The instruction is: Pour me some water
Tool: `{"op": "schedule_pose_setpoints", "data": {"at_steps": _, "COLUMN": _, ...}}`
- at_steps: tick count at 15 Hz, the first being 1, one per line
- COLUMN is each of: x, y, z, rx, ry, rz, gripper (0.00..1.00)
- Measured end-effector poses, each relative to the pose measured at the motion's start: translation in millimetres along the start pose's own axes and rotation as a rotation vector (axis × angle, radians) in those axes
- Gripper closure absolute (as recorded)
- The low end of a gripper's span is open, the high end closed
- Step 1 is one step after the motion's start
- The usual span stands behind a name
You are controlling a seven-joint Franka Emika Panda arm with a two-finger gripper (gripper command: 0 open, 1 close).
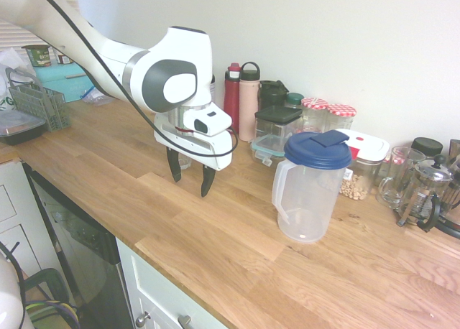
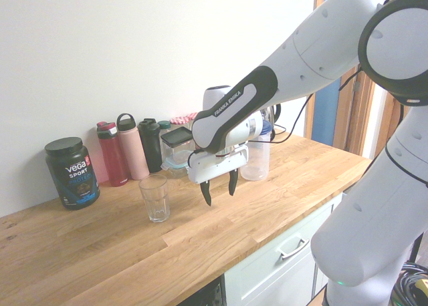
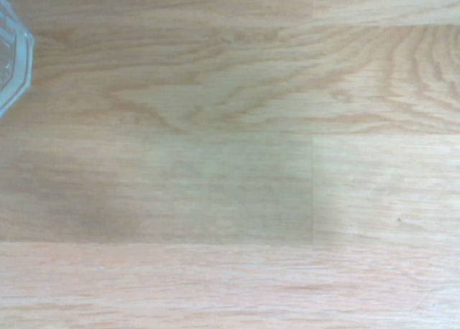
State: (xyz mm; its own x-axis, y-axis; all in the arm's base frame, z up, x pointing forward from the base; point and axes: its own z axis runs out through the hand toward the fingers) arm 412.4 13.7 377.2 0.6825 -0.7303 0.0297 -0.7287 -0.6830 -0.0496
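The gripper (image 1: 191,177) hangs above the bare wooden counter (image 1: 215,250), its two dark fingers spread apart and holding nothing. Just behind it in the first exterior view, the clear drinking glass (image 2: 154,198) is almost wholly hidden by the arm; the second exterior view shows it standing upright, near the fingers but apart. In the wrist view only a blurred sliver of it shows at the frame edge. Farther along stands the clear pitcher (image 1: 309,189) with its blue lid; its contents are hard to make out. Bottles (image 1: 241,99) line the wall.
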Motion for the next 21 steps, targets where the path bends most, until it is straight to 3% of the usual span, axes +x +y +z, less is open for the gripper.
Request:
{"op": "schedule_pose_setpoints", "data": {"at_steps": 4, "x": 3.3, "y": 2.3, "z": -13.7, "rx": -0.009, "ry": 0.027, "rz": -0.012, "gripper": 0.0}}
{"op": "schedule_pose_setpoints", "data": {"at_steps": 9, "x": 11.2, "y": 47.2, "z": -122.6, "rx": 0.052, "ry": 0.122, "rz": 0.07, "gripper": 0.0}}
{"op": "schedule_pose_setpoints", "data": {"at_steps": 12, "x": 27.1, "y": 85.0, "z": -153.4, "rx": 0.072, "ry": 0.156, "rz": 0.14, "gripper": 0.0}}
{"op": "schedule_pose_setpoints", "data": {"at_steps": 17, "x": 64.4, "y": 148.3, "z": -163.7, "rx": 0.128, "ry": 0.227, "rz": 0.225, "gripper": 0.0}}
{"op": "schedule_pose_setpoints", "data": {"at_steps": 21, "x": 94.6, "y": 158.7, "z": -138.0, "rx": 0.155, "ry": 0.293, "rz": 0.243, "gripper": 0.0}}
